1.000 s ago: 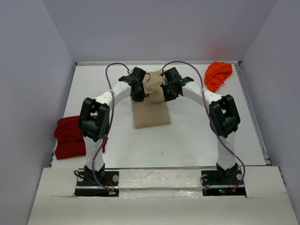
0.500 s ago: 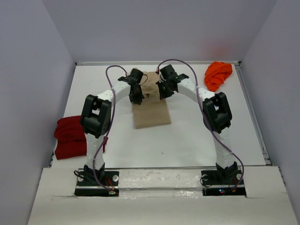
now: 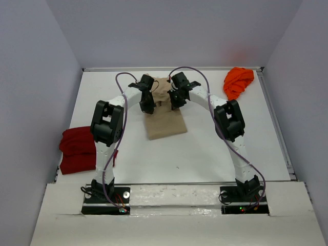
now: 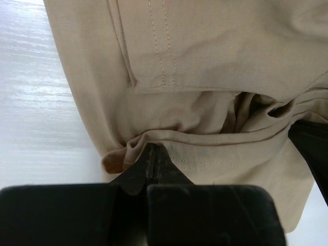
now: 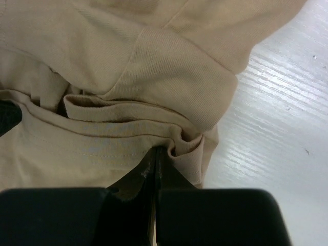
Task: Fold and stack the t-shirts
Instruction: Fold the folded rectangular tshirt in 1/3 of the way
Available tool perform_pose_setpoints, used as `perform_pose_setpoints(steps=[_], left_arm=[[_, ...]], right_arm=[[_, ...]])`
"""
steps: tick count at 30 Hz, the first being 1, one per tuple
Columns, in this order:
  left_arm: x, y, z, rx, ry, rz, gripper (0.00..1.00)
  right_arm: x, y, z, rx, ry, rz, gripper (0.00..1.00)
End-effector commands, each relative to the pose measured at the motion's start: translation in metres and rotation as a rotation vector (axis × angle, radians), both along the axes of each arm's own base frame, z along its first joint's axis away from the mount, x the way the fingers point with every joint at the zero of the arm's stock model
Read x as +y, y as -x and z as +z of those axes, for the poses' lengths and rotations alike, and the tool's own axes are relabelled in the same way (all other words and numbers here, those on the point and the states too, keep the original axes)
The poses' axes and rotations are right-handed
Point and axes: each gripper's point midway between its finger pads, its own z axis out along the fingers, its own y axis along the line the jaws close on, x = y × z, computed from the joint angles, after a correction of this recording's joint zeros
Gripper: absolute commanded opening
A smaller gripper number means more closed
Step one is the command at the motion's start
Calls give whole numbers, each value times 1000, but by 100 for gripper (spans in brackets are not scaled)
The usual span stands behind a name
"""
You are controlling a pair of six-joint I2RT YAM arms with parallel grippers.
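Swung inward since a second ago, narrowing the gap between left end effector (image 4: 152, 154) and right end effector (image 5: 155, 154) over the far end of the tan t-shirt (image 3: 165, 123). Pinched fully closed, each on a bunched fold at that shirt's edge. Laid mid-desk (image 3: 205, 148) as a narrow folded strip. Heaped at the left edge, the dark red t-shirt (image 3: 77, 148). Crumpled at the far right corner, the bright orange t-shirt (image 3: 238, 82).

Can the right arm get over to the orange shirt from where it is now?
Probably yes: the orange shirt lies at the far right, only bare table between. But the right gripper is shut on the tan shirt, so it must let go first.
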Motion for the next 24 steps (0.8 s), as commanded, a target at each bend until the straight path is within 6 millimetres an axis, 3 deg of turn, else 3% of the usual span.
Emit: perform_pose_setpoints(steps=[1, 5, 6, 7, 8, 11, 12, 18, 19, 21, 23, 24], left_arm=[[10, -13, 22, -59, -34, 29, 0], [17, -19, 50, -128, -58, 53, 0], [19, -18, 54, -135, -59, 59, 0], [19, -18, 65, -157, -51, 58, 0], [20, -16, 69, -165, -54, 59, 0], [16, -12, 88, -207, -58, 41, 0], [16, -13, 94, -217, -66, 40, 0], [14, -9, 133, -305, -105, 31, 0], [13, -5, 140, -311, -93, 24, 0], [15, 15, 125, -261, -79, -1, 2], [16, 33, 131, -268, -27, -6, 3], [20, 48, 107, -228, -8, -9, 4]], right_arm=[[0, -15, 10, -80, 17, -4, 0], [-10, -21, 37, -159, 39, -28, 20], [-12, -22, 56, -194, 32, -35, 21], [-15, -20, 61, -213, 58, -44, 23], [-18, -19, 84, -249, 46, -55, 24], [-22, -9, 103, -279, 45, -65, 32], [-26, -8, 119, -311, 44, -75, 34], [-32, 15, 149, -321, 11, -102, 54], [-35, 21, 149, -307, 6, -105, 55], [-40, 35, 149, -287, -14, -122, 56], [-48, 68, 129, -205, -37, -120, 59], [-49, 95, 101, -108, -51, -85, 60]])
